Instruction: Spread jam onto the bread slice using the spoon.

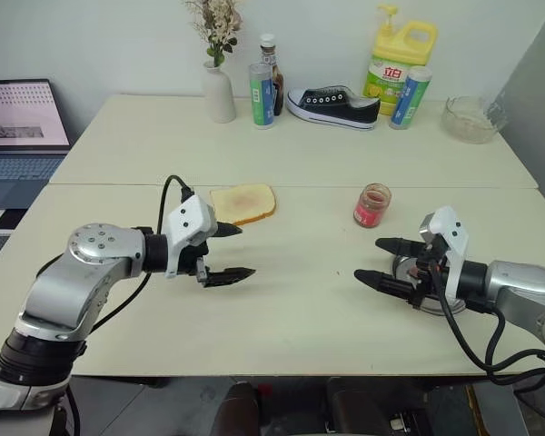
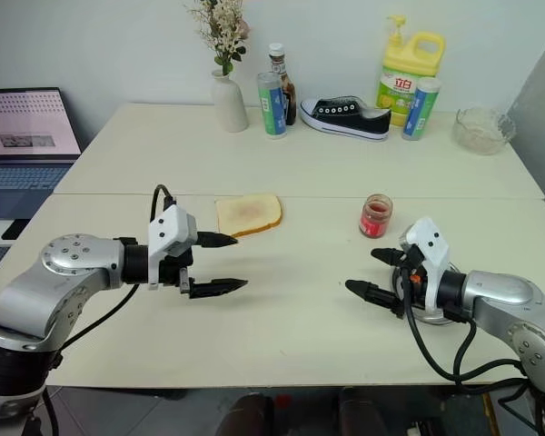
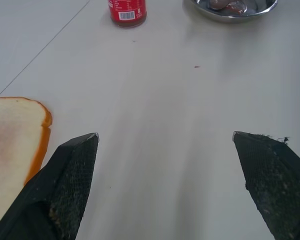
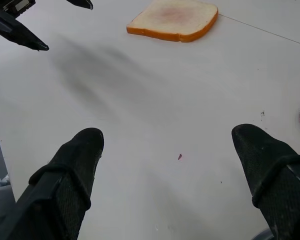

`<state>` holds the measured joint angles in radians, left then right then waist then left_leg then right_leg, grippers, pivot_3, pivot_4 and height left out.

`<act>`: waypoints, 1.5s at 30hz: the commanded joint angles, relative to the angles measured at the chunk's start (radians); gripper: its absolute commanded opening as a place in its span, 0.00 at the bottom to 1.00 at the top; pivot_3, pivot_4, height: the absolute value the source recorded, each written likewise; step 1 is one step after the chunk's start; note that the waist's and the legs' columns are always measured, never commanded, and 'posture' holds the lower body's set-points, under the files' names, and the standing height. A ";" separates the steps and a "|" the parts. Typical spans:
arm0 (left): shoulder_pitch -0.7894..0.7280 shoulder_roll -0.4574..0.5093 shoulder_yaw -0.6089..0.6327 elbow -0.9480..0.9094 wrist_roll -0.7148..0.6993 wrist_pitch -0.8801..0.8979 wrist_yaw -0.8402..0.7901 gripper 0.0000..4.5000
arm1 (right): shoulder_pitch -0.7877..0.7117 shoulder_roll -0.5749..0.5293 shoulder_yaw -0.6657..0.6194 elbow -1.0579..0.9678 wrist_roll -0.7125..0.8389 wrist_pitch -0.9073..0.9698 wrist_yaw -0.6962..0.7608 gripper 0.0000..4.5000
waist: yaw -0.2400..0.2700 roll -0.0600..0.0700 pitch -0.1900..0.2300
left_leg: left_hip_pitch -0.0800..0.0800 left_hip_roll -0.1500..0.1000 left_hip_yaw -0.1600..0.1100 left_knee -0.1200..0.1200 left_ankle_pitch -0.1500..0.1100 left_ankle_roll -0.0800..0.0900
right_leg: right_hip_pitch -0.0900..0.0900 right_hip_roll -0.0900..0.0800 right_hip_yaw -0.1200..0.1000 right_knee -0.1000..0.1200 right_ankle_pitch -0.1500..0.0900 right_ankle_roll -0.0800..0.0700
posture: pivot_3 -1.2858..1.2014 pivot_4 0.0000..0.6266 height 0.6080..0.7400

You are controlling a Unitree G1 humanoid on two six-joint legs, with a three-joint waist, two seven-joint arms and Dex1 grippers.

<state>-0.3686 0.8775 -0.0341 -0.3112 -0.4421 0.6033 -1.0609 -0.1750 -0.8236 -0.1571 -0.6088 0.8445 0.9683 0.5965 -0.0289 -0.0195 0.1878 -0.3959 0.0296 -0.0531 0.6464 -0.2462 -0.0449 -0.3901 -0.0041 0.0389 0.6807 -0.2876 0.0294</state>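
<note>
At table's far edge, yellow bottle [image 1: 398,62] reads "立白". Bread slice [image 1: 243,203] lies flat, long axis left-right. Left gripper [image 1: 232,252] and right gripper [image 1: 374,261] gape wide, holding nothing.

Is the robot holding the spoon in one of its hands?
No, the left hand and the right hand are both open and empty above the table.

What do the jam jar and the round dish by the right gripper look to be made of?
Jam jar: looks like clear glass, since the red jam shows through, with a printed label.
Round dish: apparently polished steel, silvery with mirror-like reflections along the rim.
</note>
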 commanded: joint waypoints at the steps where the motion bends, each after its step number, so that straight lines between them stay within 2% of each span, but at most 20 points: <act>1: -0.016 0.009 0.011 -0.024 0.006 -0.007 0.004 1.00 | -0.004 -0.008 -0.034 -0.025 0.008 -0.008 -0.002 0.99 | 0.000 0.000 0.000 | 0.000 0.000 0.000 0.000 0.000 0.000 | 0.000 0.000 0.000 0.000 0.000 0.000 | 0.52 0.24 1.00; 9: -0.018 -0.004 0.063 0.003 -0.034 0.020 0.036 1.00 | -0.013 -0.013 -0.028 -0.022 0.004 -0.009 -0.002 0.99 | 0.000 0.000 0.000 | 0.000 0.000 0.000 0.000 0.000 0.000 | 0.000 0.000 0.000 0.000 0.000 0.000 | 0.52 0.24 1.00; 13: -0.045 -0.053 0.180 0.074 -0.120 0.121 0.126 1.00 | -0.051 -0.002 0.008 -0.021 -0.027 -0.030 -0.011 0.99 | 0.000 0.000 0.000 | 0.000 0.000 0.000 0.000 0.000 0.000 | 0.000 0.000 0.000 0.000 0.000 0.000 | 0.52 0.24 1.00; 17: -0.051 -0.147 0.254 0.169 -0.099 0.130 0.285 1.00 | -0.138 0.073 0.103 -0.022 -0.081 -0.060 -0.046 0.99 | -0.003 0.000 0.000 | 0.002 0.000 0.001 0.000 0.000 0.000 | 0.000 0.000 0.001 0.001 0.000 0.000 | 0.52 0.24 1.00; 22: -0.065 -0.264 0.272 0.281 -0.044 0.099 0.455 1.00 | -0.237 0.187 0.224 0.002 -0.159 -0.080 -0.091 0.99 | -0.001 0.000 0.000 | 0.001 0.001 0.000 0.000 0.000 0.000 | 0.000 0.000 0.000 0.001 0.000 0.000 | 0.52 0.24 1.00; 26: -0.150 -0.408 0.275 0.500 0.027 0.009 0.626 1.00 | -0.290 0.253 0.328 0.069 -0.273 -0.145 -0.096 0.99 | 0.007 -0.001 -0.001 | -0.001 0.000 -0.001 0.001 0.000 0.000 | 0.000 -0.001 -0.001 0.001 0.001 0.000 | 0.52 0.24 1.00; 30: -0.238 -0.486 0.276 0.713 0.062 -0.064 0.688 1.00 | -0.294 0.294 0.352 0.116 -0.345 -0.183 -0.119 0.99 | 0.013 -0.002 -0.001 | -0.002 -0.001 -0.001 0.002 0.000 0.000 | -0.001 -0.001 -0.001 0.000 0.001 0.001 | 0.52 0.24 1.00; 39: -0.396 -0.531 0.223 1.070 0.139 -0.203 0.592 1.00 | -0.264 0.332 0.344 0.116 -0.421 -0.195 -0.149 0.99 | 0.013 -0.001 -0.002 | 0.000 -0.001 -0.001 0.002 0.000 0.000 | 0.000 -0.001 -0.002 0.002 0.001 0.001 | 0.52 0.24 1.00; 42: -0.413 -0.526 0.168 1.112 0.198 -0.247 0.546 0.87 | -0.257 0.340 0.333 0.106 -0.427 -0.189 -0.160 1.00 | 0.013 -0.001 -0.002 | 0.000 -0.002 -0.001 0.002 0.000 0.000 | 0.000 -0.002 -0.001 0.002 0.001 0.001 | 0.52 0.24 1.00; 45: -0.425 -0.523 0.150 1.134 0.222 -0.255 0.521 0.66 | -0.253 0.345 0.326 0.100 -0.433 -0.184 -0.163 1.00 | 0.013 -0.001 -0.002 | 0.000 -0.002 -0.001 0.001 0.000 0.000 | 0.000 -0.002 -0.002 0.002 0.001 0.001 | 0.52 0.24 1.00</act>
<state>-0.7929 0.3647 0.1504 0.7928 -0.2411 0.3402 -0.5118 -0.4242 -0.4841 0.2028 -0.4637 0.4150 0.7931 0.4368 -0.0156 -0.0207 0.1860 -0.3963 0.0275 -0.0540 0.6479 -0.2458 -0.0454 -0.3901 -0.0058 0.0373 0.6822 -0.2863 0.0301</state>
